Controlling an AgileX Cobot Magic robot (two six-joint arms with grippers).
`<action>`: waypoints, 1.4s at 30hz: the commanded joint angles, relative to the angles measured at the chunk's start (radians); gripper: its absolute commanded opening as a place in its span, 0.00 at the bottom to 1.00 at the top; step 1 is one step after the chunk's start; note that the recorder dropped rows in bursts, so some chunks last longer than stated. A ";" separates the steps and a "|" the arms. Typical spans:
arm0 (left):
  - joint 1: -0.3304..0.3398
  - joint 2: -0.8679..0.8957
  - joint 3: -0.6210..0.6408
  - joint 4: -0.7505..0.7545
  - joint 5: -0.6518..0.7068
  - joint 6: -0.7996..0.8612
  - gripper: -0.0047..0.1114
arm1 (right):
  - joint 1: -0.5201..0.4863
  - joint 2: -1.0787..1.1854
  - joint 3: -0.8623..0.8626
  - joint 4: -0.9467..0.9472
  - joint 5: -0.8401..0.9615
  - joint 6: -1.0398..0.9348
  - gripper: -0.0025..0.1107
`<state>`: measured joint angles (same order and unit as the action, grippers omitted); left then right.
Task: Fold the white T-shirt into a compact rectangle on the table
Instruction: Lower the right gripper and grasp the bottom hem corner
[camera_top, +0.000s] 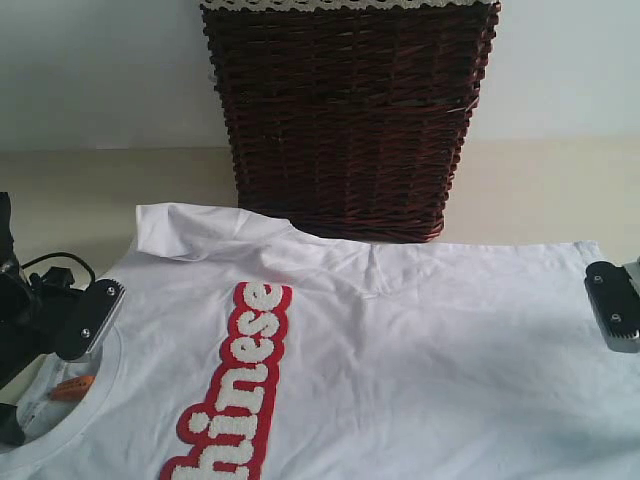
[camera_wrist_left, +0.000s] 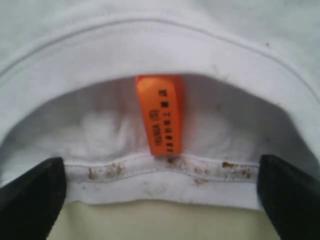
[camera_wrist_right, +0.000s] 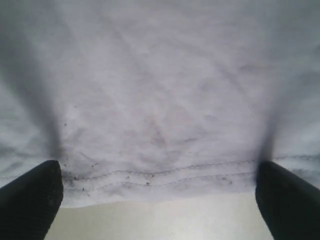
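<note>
Item: white T-shirt (camera_top: 420, 340), spread on bench (camera_top: 540, 190) before wicker basket (camera_top: 345, 120). Left fingers (camera_wrist_left: 30, 197) wide apart at collar (camera_wrist_left: 150, 172); right fingers (camera_wrist_right: 30, 197) wide apart at hem (camera_wrist_right: 160, 175). Step: pre-grasp. Next, likely: pinch both edges.

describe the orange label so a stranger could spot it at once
Find the dark brown wicker basket at the back of the pale beige table; the white cotton T-shirt lies before it. Inside its ribbed round neck sits a small orange fabric label with dark print, the only orange among the white.
</note>
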<state>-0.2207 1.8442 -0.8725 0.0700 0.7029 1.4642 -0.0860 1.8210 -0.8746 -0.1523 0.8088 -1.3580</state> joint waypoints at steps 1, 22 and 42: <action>0.002 0.029 0.012 0.018 0.009 -0.002 0.95 | 0.004 0.008 -0.005 -0.015 -0.012 0.001 0.95; 0.002 0.029 0.012 0.018 0.009 -0.002 0.95 | 0.004 0.031 0.000 -0.038 -0.019 0.001 0.95; 0.002 0.029 0.012 0.018 0.009 -0.002 0.95 | 0.004 0.031 0.000 0.054 -0.022 -0.001 0.95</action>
<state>-0.2207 1.8442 -0.8725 0.0700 0.7029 1.4642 -0.0860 1.8380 -0.8763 -0.1288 0.7905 -1.3511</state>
